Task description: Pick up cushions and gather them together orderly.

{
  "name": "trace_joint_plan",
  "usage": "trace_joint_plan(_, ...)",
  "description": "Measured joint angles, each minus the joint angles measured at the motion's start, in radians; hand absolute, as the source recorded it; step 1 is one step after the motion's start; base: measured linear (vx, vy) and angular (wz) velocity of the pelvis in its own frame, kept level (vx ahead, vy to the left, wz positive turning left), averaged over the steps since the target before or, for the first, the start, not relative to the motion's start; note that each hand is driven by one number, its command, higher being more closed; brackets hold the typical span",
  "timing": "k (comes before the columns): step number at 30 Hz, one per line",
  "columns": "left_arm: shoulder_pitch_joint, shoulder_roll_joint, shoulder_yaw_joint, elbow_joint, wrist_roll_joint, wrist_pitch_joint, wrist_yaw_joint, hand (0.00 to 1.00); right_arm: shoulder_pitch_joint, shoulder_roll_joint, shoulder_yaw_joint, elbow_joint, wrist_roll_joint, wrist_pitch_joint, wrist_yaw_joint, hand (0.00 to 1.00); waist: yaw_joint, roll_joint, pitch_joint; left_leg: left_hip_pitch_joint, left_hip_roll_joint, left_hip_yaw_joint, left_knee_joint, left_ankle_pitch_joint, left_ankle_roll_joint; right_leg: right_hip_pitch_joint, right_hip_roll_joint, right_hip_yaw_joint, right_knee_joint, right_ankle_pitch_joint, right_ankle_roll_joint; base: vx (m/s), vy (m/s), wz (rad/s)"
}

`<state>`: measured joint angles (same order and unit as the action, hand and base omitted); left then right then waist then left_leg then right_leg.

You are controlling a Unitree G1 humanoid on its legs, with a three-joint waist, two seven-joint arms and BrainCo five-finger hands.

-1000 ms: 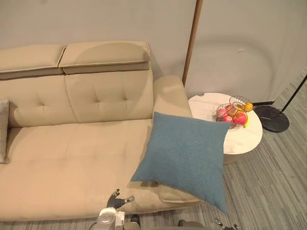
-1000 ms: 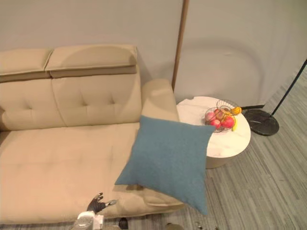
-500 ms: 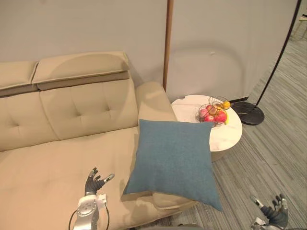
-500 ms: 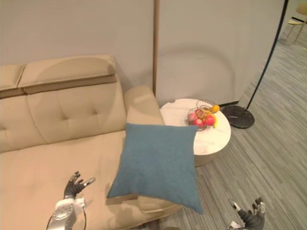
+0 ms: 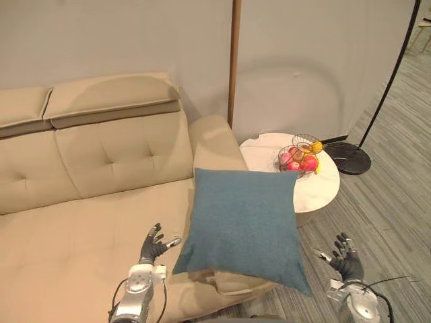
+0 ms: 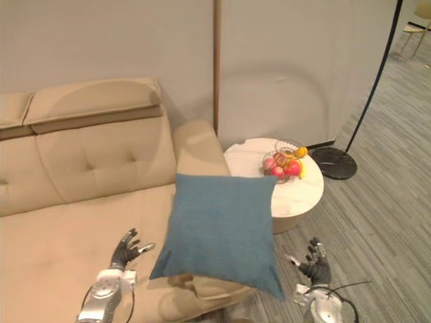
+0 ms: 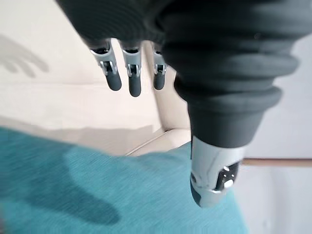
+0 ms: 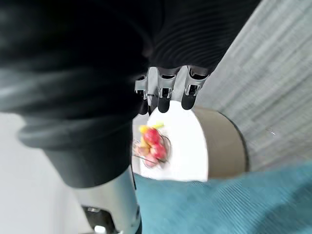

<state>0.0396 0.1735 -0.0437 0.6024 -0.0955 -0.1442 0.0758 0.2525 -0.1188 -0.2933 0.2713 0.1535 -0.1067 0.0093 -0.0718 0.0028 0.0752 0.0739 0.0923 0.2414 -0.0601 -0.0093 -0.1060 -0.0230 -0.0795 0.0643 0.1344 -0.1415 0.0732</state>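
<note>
A blue square cushion [image 5: 244, 225] leans against the beige sofa's right armrest [image 5: 215, 138], its lower corner hanging past the seat's front edge. My left hand [image 5: 152, 246] is over the sofa seat [image 5: 81, 229], just left of the cushion's lower left corner, fingers spread and empty. On the other side, my right hand [image 5: 346, 256] hovers over the floor a little right of the cushion's lower right corner, open too. The left wrist view has the cushion [image 7: 112, 195] close under the straight fingers [image 7: 129, 73]. The right wrist view catches the cushion's edge [image 8: 234, 202].
A round white side table [image 5: 316, 188] stands right of the sofa with a wire basket of fruit [image 5: 300, 156] on it. Behind it is a floor lamp with a black round base [image 5: 347, 159]. A wooden post [image 5: 233, 60] runs up the wall. Grey striped carpet [image 5: 390, 222] lies to the right.
The view swung right at first, then held. Since half a second ago both hands have risen and moved in towards the cushion's two sides. The cushion has not moved.
</note>
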Motion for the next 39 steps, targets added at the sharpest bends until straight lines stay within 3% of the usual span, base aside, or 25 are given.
trace_joint_plan(5, -0.215, 0.01, -0.039, 0.047, -0.003, 0.0, 0.015, 0.0, -0.187, -0.01, 0.082, 0.072, 0.005, -0.001, -0.023, 0.0, 0.005, -0.019, 0.132, -0.207, 0.011, -0.02, 0.135, -0.001, 0.007, -0.137, -0.002, -0.001, 0.021, 0.057, 0.004, -0.11, -0.024, 0.08)
trace_joint_plan(8, -0.295, 0.011, -0.076, 0.062, -0.003, 0.0, 0.03, 0.0, -0.262, -0.018, 0.115, 0.102, 0.015, -0.004, -0.036, 0.0, 0.011, -0.021, 0.176, -0.293, 0.018, -0.034, 0.193, -0.008, 0.016, -0.202, -0.002, -0.006, 0.049, 0.066, 0.008, -0.12, -0.006, 0.11)
trace_joint_plan(19, -0.6, 0.028, -0.203, 0.128, -0.003, 0.001, 0.058, 0.0, -0.435, -0.019, 0.158, 0.135, 0.125, -0.039, -0.117, 0.0, 0.036, -0.017, 0.271, -0.488, 0.037, -0.041, 0.296, -0.006, 0.034, -0.383, -0.004, -0.016, 0.128, 0.086, 0.004, -0.1, 0.007, 0.02)
trace_joint_plan(20, -0.607, 0.028, -0.209, 0.128, -0.003, 0.001, 0.058, 0.0, -0.438, -0.019, 0.159, 0.135, 0.126, -0.041, -0.119, 1.0, 0.036, -0.016, 0.271, -0.493, 0.038, -0.042, 0.296, -0.006, 0.034, -0.389, -0.003, -0.016, 0.128, 0.087, 0.004, -0.05, -0.021, -0.02)
trace_joint_plan(21, -0.626, 0.026, -0.221, 0.128, -0.003, 0.001, 0.06, 0.0, -0.446, -0.019, 0.161, 0.135, 0.129, -0.042, -0.125, 1.0, 0.039, -0.016, 0.273, -0.505, 0.04, -0.042, 0.296, -0.002, 0.035, -0.402, -0.001, -0.016, 0.132, 0.089, 0.002, 0.0, 0.0, 0.0)
trace_joint_plan(22, -0.648, 0.022, -0.239, 0.128, -0.003, 0.001, 0.073, 1.0, -0.457, -0.016, 0.167, 0.134, 0.132, -0.043, -0.136, 1.0, 0.042, -0.016, 0.283, -0.51, 0.042, -0.042, 0.297, 0.002, 0.034, -0.408, 0.0, -0.018, 0.136, 0.091, 0.001, -0.01, -0.031, 0.01)
trace_joint_plan(33, -0.763, 0.017, -0.307, 0.033, -0.048, -0.003, 0.147, 1.0, -0.5, -0.048, 0.184, 0.077, 0.283, -0.082, -0.17, 1.0, 0.066, -0.017, 0.297, -0.524, 0.044, -0.041, 0.286, 0.015, 0.032, -0.422, -0.001, -0.024, 0.132, 0.097, -0.002, 0.01, -0.007, 0.01)
trace_joint_plan(39, -0.765, 0.015, -0.319, -0.06, -0.086, -0.006, 0.184, 1.0, -0.476, -0.045, 0.226, -0.065, 0.28, -0.083, -0.199, 1.0, 0.066, -0.017, 0.297, -0.442, 0.043, -0.031, 0.249, 0.015, 0.03, -0.348, -0.001, -0.026, 0.1, 0.102, -0.002, 0.04, -0.002, -0.04)
